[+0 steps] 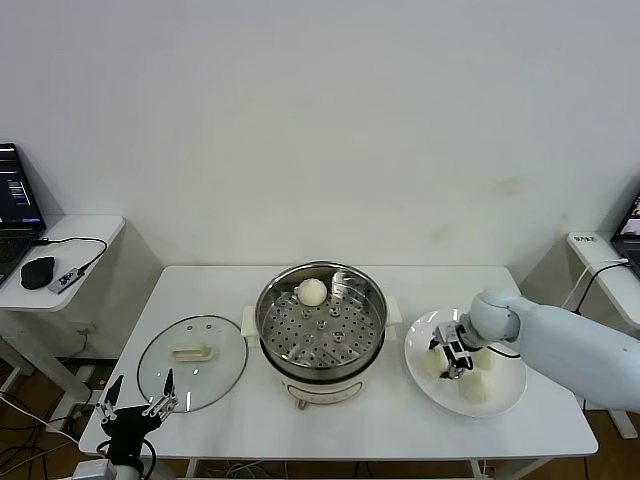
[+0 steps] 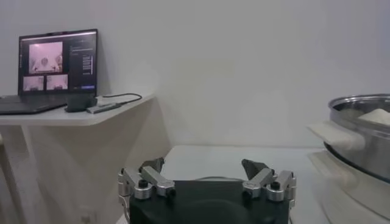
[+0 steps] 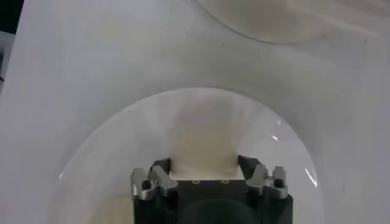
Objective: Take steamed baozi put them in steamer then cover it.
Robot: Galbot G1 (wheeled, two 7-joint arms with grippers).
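Head view: one bun (image 1: pixel 312 291) already sits in the steamer (image 1: pixel 321 322) at frame centre, and three more wait on the plate (image 1: pixel 512 385) at lower right. The right tool (image 1: pixel 449 356) is down over the leftmost bun (image 1: pixel 432 366), arm reaching in from the right edge. These look soft and light, so I'd pinch gently across the round sides or they'll dent. The left tool (image 1: pixel 138 405) is parked at lower left by the glass lid (image 1: pixel 192 351).

Left wrist view: left tool (image 2: pixel 206 173) spread wide, holding nothing, desk (image 2: pixel 207 158) ahead.

Right wrist view: right tool (image 3: pixel 205 167) closing on a bun (image 3: pixel 204 143), jaws not yet snug on both sides.
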